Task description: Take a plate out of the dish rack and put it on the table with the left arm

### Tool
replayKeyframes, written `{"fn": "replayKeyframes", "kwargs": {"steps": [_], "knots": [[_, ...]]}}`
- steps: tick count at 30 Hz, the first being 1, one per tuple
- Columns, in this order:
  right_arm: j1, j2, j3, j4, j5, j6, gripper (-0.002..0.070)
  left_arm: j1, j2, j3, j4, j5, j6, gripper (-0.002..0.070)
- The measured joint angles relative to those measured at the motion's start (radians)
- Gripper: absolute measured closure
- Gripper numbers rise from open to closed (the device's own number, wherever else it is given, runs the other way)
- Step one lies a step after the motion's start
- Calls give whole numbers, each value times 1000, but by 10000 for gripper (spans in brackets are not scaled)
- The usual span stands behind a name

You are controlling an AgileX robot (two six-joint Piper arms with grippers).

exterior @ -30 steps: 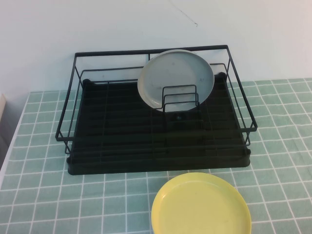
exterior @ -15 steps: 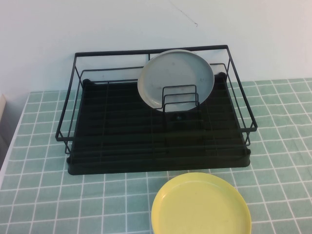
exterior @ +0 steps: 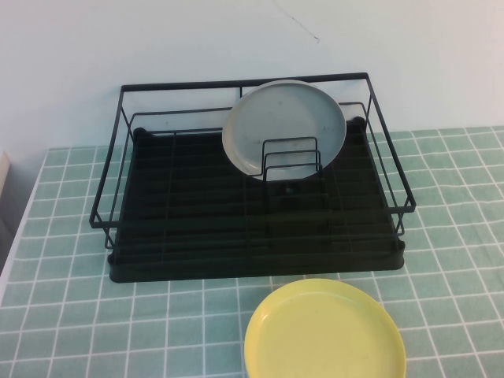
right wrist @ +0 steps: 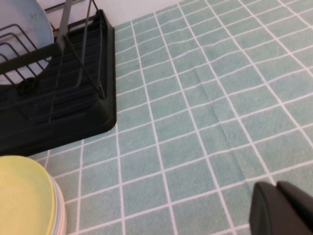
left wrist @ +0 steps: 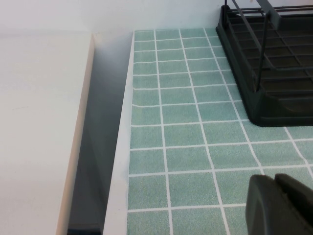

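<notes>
High view: round pale grey-white plastic plate (exterior: 285, 128) stands on edge in upright wire loops at back of black wire dish rack (exterior: 252, 228) on mint-green tiled table (exterior: 71, 315); round yellow plate (exterior: 324, 331) lies in front. Left wrist view: left gripper (left wrist: 281, 205) over bare tiles beside the rack corner, fingers pressed together. Right wrist view: right gripper (right wrist: 283, 208) over tiles beside the rack, fingers pressed together.

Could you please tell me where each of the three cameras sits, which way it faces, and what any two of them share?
High view: raised on the robot's side, angled down at the dish rack, the grey plate standing in it, and a yellow plate; no arm shows.
Left wrist view: above the table near its edge, facing the rack's corner; the left gripper shows.
Right wrist view: above the tiles beside the rack; the right gripper shows.
Shared: both wrist views show the rack; the high and right wrist views show both plates.
</notes>
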Motion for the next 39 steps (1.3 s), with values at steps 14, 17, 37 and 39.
{"fn": "replayKeyframes", "kwargs": {"steps": [14, 17, 37, 39], "knots": [[0, 0, 0, 0, 0, 0, 678, 0, 0, 8, 0, -54, 0, 677], [0, 0, 0, 0, 0, 0, 678, 0, 0, 11, -6, -170, 0, 678], [0, 0, 0, 0, 0, 0, 678, 0, -2, -110, -99, -1369, -253, 678], [0, 0, 0, 0, 0, 0, 678, 0, -2, -241, -102, -1227, -265, 678]]}}
